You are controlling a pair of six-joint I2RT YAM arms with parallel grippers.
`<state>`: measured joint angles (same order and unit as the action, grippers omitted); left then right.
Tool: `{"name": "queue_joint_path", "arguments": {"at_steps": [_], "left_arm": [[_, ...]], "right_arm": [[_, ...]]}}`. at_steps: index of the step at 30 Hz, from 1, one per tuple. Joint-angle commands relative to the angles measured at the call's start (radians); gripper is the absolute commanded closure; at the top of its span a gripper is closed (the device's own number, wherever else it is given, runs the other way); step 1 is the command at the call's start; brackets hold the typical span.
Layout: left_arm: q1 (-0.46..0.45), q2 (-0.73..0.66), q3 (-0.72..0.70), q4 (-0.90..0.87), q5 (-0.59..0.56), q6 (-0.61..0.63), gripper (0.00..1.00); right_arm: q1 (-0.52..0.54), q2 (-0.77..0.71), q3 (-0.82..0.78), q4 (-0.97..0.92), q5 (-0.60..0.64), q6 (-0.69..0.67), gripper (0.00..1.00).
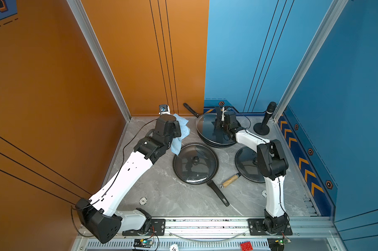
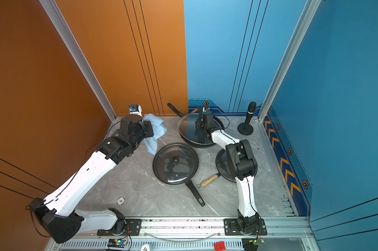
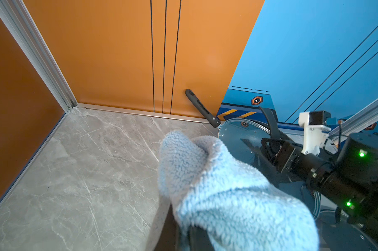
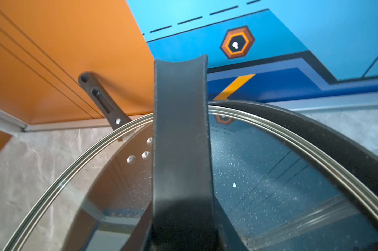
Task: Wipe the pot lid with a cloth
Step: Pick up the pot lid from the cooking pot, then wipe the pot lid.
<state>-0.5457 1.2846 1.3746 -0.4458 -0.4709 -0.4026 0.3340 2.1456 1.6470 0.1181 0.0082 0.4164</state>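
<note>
Left claw [image 2: 150, 130]: we see it clenched on the cloth [image 1: 181, 132].
Right claw [image 1: 218, 127]: grasping tilted pot lid [image 1: 205, 123].
Nearby: second lidded pan [image 1: 195, 163] beside cloth.

Both top views: high up, behind my left tool [image 1: 180, 131] and right tool [image 1: 218, 130], looking down, sharing whole worktop [image 1: 153, 191]. Left wrist view: just behind left tool, facing back corner [image 3: 71, 107]. Right wrist view: behind right tool, close on pot lid [image 4: 270, 173]; left wrist view shows same lid.
</note>
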Motion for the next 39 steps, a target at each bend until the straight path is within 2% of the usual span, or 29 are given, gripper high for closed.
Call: {"name": "queue_joint_path", "arguments": {"at_steps": [1,4,12,14,18,21,24,28,30,36,39], "left_arm": [[-0.016,-0.045,-0.036,-0.013,-0.005,-0.038,1.00],[-0.025,-0.089,-0.065,-0.013,-0.006,-0.058,1.00],[-0.027,-0.171,-0.135,-0.011,0.045,-0.084,1.00],[-0.011,-0.160,-0.138,0.020,0.103,-0.069,1.00],[0.024,-0.130,-0.145,0.140,0.225,-0.013,1.00],[0.065,-0.089,-0.099,0.159,0.319,0.012,1.00],[0.068,-0.060,-0.086,0.181,0.387,0.063,1.00],[0.073,-0.032,-0.080,0.225,0.495,0.073,1.00],[0.072,-0.027,-0.076,0.241,0.527,0.082,1.00],[0.066,-0.055,-0.102,0.433,0.617,0.096,1.00],[0.060,-0.023,-0.050,0.469,0.653,0.094,1.00]], "right_arm": [[-0.031,-0.145,0.126,0.018,-0.047,0.209,0.92],[-0.051,-0.179,0.136,0.003,-0.118,0.360,0.92],[-0.132,-0.233,0.093,0.149,-0.516,0.831,0.95],[-0.140,-0.231,0.058,0.275,-0.623,0.998,0.95],[-0.115,-0.227,-0.009,0.529,-0.730,1.259,0.95],[-0.069,-0.259,-0.065,0.594,-0.709,1.314,0.94],[-0.017,-0.261,-0.081,0.685,-0.720,1.336,0.92],[0.056,-0.207,-0.091,0.949,-0.677,1.489,0.91],[0.095,-0.175,-0.071,1.005,-0.663,1.526,0.91],[0.204,-0.101,-0.008,0.965,-0.624,1.480,0.91],[0.237,-0.064,0.057,0.954,-0.634,1.491,0.91]]}}
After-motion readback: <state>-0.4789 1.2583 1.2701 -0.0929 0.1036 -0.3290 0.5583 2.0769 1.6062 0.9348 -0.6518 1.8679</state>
